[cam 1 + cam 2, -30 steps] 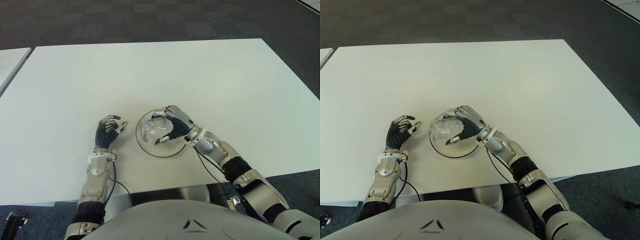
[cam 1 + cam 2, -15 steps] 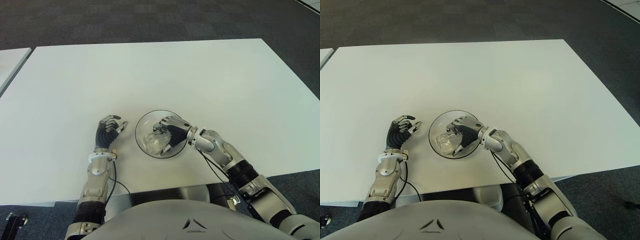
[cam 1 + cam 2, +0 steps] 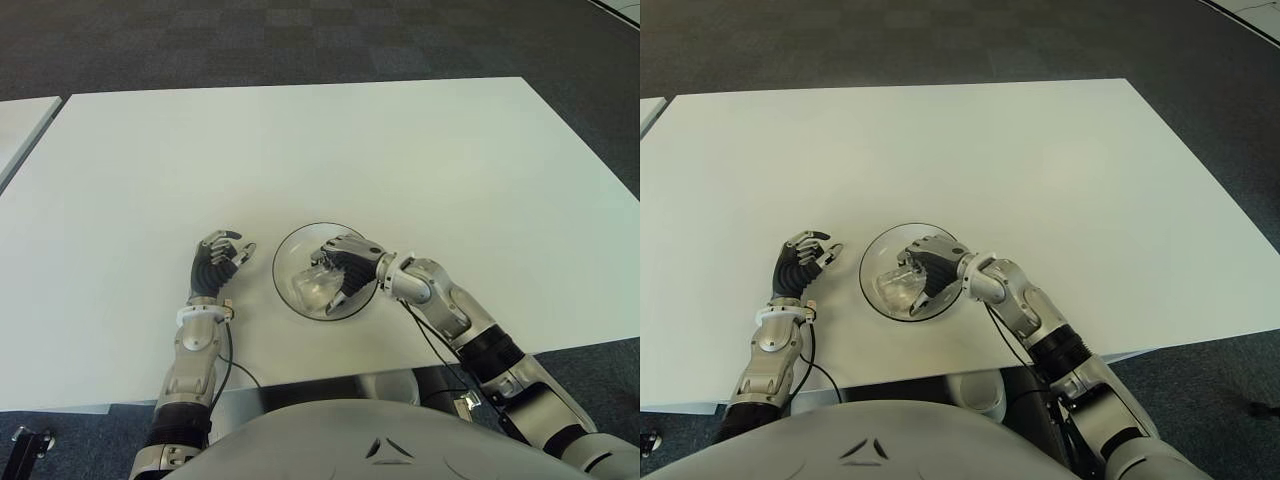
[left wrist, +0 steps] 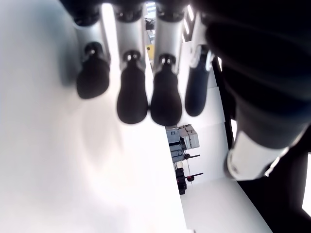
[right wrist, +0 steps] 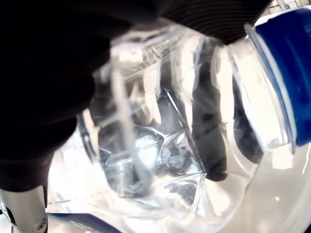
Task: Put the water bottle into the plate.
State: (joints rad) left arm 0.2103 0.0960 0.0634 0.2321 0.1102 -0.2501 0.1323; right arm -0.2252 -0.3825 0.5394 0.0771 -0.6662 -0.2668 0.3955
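Note:
A clear plastic water bottle (image 3: pixel 312 285) lies inside the dark-rimmed glass plate (image 3: pixel 298 237) near the table's front edge. My right hand (image 3: pixel 345 265) reaches in from the right and is curled over the bottle. Up close in the right wrist view, the crumpled clear bottle (image 5: pixel 160 145) with its blue cap (image 5: pixel 286 73) fills the palm, dark fingers (image 5: pixel 204 121) wrapped behind it. My left hand (image 3: pixel 216 262) shows just left of the plate, fingers relaxed and empty.
The white table (image 3: pixel 320 150) stretches far back and to both sides. Dark carpet (image 3: pixel 300 40) lies beyond its far edge. A second white surface (image 3: pixel 20 120) shows at the far left.
My right hand has come down with the bottle into the plate, whose rim now shows around it. The left hand has not moved.

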